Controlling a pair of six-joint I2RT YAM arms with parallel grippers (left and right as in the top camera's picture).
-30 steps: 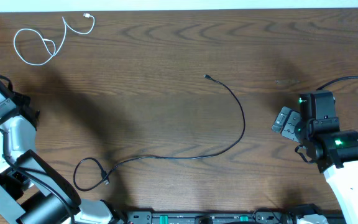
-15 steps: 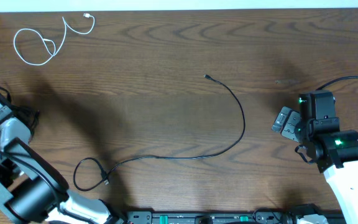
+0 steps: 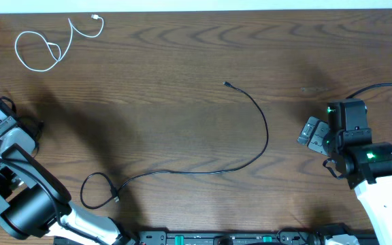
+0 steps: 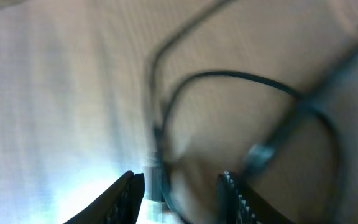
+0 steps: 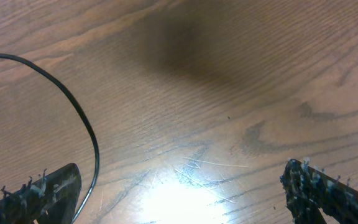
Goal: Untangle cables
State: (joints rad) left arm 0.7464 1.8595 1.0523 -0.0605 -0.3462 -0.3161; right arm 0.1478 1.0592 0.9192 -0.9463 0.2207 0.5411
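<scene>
Twice looking past parted, empty jaws: through the left gripper (image 4: 179,186) onto a blurred loop of the black cable (image 4: 241,76), through the right gripper (image 5: 179,186) onto wood by the right edge. Tracing another thin black cable from its loop near the front left, running right, then arcing up to a free end at the middle of the table (image 3: 182,41), well apart from every edge. Finding the white cable (image 3: 43,47) coiled in the far left corner.
</scene>
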